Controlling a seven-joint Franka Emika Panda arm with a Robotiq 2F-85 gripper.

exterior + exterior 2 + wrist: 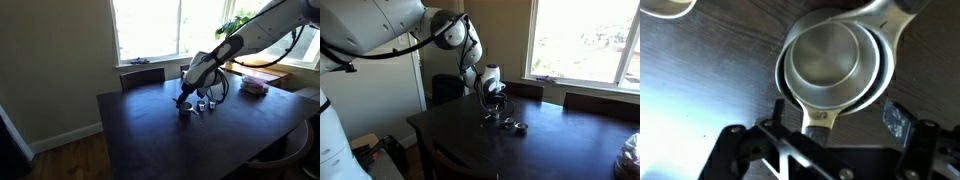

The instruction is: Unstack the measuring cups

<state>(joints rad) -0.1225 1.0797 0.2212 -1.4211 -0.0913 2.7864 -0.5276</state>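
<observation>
Gripper (836, 113): fingers (895, 118) spread wide, gripping nothing, either side of the handle. Measuring cups (830, 60): shiny silver, nested, open side up, on dark table (700, 70) directly beneath gripper.

Lighting: daylight only, entering through the window (150, 28) beyond the far edge of the table (150, 140) in both exterior views. The panes are blown out to near white, while walls and floor sit in dim shade and the dark tabletop carries a dull sheen toward its window-side edge. Picture quality: exterior views are small, soft and grainy, with fine detail lost. The wrist view is clearer at centre, with bright glare on the tabletop at lower left, and dark and blurred along its bottom edge.
</observation>
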